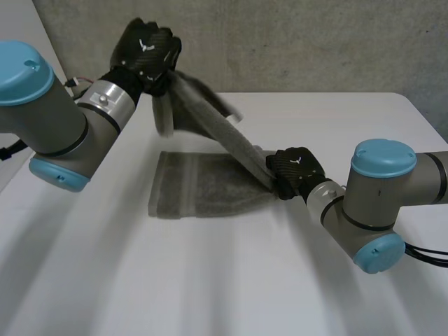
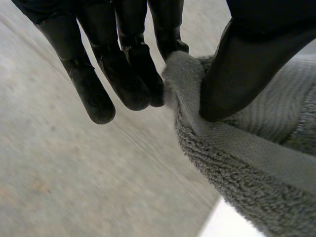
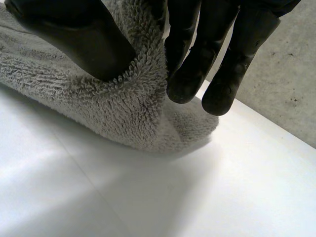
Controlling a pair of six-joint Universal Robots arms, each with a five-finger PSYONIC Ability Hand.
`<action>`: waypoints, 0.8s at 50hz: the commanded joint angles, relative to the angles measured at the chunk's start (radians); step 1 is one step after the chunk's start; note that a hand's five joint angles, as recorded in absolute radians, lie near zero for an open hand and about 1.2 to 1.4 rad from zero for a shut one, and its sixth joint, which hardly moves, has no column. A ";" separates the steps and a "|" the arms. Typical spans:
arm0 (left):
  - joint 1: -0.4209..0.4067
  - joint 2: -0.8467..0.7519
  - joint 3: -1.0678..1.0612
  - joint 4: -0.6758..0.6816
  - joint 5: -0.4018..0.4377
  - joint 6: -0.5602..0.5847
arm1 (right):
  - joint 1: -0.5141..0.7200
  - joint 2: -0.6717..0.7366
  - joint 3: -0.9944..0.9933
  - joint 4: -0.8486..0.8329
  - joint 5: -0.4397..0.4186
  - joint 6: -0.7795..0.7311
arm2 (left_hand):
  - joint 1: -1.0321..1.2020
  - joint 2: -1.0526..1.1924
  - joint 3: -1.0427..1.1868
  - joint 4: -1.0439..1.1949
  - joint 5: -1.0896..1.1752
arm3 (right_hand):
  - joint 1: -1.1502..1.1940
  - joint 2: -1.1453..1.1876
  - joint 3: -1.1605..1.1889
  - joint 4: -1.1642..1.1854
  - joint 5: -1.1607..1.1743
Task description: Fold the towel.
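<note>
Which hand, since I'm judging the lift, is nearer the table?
Right. The right hand pinches the towel just above the table; the left hand holds it lifted high.

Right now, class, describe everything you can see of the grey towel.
The towel is grey terry cloth with a looped pile and a flatter woven band near one end. Part of it lies flat on the white table. One edge is lifted and stretched in a slanting line between the hands: the left hand, raised high, pinches one end against its thumb, and the right hand, low by the table, pinches the other.
</note>
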 commanded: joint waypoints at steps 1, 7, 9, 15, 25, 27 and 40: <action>0.005 -0.008 -0.144 0.103 0.013 0.013 | -0.001 0.005 0.006 0.000 -0.002 0.003 | 0.128 0.106 0.057 0.039 0.169 | 0.062 0.105 0.070 0.063 0.042; 0.037 -0.028 -0.345 0.120 0.030 0.017 | -0.001 0.007 0.003 0.001 -0.004 -0.002 | 0.128 0.106 0.057 0.039 0.169 | 0.062 0.105 0.070 0.063 0.042; 0.059 -0.030 -0.387 0.120 0.056 0.017 | -0.001 0.008 -0.001 0.001 -0.006 -0.005 | 0.128 0.106 0.057 0.039 0.169 | 0.062 0.105 0.070 0.063 0.042; 0.076 -0.059 -0.444 0.123 0.121 0.066 | 0.005 0.010 0.001 0.004 -0.007 -0.008 | -0.156 -0.178 -0.227 -0.244 -0.115 | 0.062 0.105 0.070 0.063 0.042; 0.116 -0.039 -0.519 0.111 0.121 0.250 | 0.011 0.002 0.003 0.012 -0.006 -0.010 | -0.297 -0.319 -0.368 -0.386 -0.256 | 0.062 0.105 0.070 0.063 0.042; 0.117 -0.027 -0.531 0.111 0.119 0.252 | 0.011 -0.001 0.004 0.012 -0.006 -0.013 | -0.341 -0.363 -0.412 -0.429 -0.300 | 0.062 0.105 0.070 0.063 0.042; 0.143 0.055 -0.659 0.102 0.121 0.246 | -0.026 -0.016 0.048 0.021 -0.002 -0.089 | -0.829 -0.851 -0.900 -0.917 -0.788 | 0.062 0.105 0.070 0.063 0.042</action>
